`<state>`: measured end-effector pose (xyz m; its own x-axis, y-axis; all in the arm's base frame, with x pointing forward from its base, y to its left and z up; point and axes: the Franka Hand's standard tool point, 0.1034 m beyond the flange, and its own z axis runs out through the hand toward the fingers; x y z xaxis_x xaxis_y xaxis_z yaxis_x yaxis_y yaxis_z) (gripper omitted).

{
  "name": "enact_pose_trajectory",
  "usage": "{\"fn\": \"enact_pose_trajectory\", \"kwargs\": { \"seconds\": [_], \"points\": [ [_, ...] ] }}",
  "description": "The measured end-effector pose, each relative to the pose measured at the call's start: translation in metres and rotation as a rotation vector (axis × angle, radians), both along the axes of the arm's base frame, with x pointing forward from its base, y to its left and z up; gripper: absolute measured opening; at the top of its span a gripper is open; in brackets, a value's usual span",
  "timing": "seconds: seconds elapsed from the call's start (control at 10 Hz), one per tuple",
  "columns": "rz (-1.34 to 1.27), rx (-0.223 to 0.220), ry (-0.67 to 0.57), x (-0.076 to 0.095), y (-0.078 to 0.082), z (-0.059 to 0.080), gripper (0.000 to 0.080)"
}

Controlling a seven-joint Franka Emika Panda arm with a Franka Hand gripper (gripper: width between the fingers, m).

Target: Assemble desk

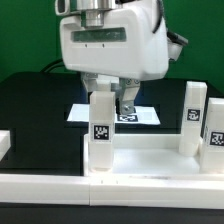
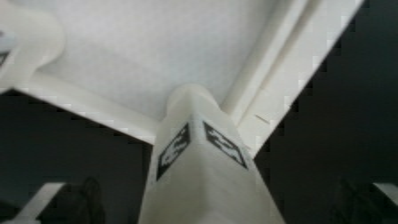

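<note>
Pincer point(image 1: 111, 98) is open over one white square-section plastic leg point(image 1: 101, 130) upright on the large white rimmed desk panel point(image 1: 140, 160). Two tagged legs point(image 1: 193, 118) stand at the panel's far end. Assembly appears partial.

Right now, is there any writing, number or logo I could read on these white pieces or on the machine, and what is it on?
No words, numbers or brand names can be read.
Leg under the pincer: black-and-white square tag, a pattern, no letters.
Two legs at the exterior view's right: the same kind of tags, too small to make out.
Marker board: a tag, partly hidden.
Gripper housing: plain white, no label seen.
</note>
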<state>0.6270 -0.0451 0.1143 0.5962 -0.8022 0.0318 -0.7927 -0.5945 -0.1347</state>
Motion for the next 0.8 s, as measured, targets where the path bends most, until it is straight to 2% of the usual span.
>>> {"fn": "enact_pose_trajectory", "kwargs": {
  "seconds": [0.2, 0.5, 0.8],
  "points": [
    [0.104, -0.015, -0.005, -0.0002, -0.0013, -0.0001, 0.0649],
    [0.618, -0.091, -0.012, -0.001, -0.0026, -0.0005, 0.0649],
    [0.579, -0.089, -0.01, -0.0008, -0.0032, -0.0004, 0.0629]
  ]
}}
